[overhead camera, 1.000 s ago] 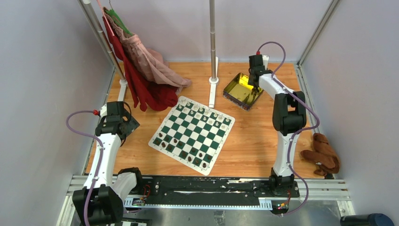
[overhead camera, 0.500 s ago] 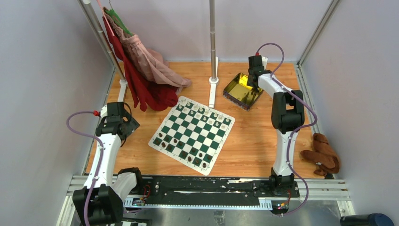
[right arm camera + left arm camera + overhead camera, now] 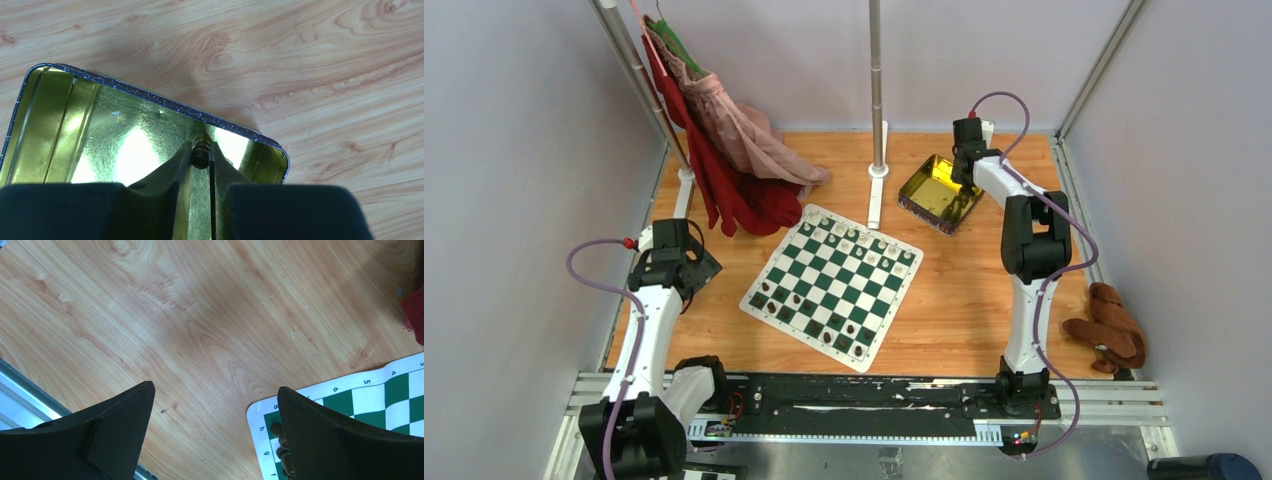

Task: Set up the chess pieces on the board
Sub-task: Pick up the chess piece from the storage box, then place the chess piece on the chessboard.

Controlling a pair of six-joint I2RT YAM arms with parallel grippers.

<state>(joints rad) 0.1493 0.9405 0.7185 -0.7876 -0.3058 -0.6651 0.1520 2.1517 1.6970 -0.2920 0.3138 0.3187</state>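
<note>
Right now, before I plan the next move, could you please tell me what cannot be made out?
- Right wrist: the dark piece is pinched in the right tool, whose fingers hide its base, so its type is unclear.
- Top external: the chess pieces on the board are too small to identify.
- Left wrist: a finger of the left tool covers the board's corner pieces, and the frame crops the rest.

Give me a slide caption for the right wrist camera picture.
Right gripper, jaws closed on a dark chess piece inside the gold tray on the wooden table.
</note>
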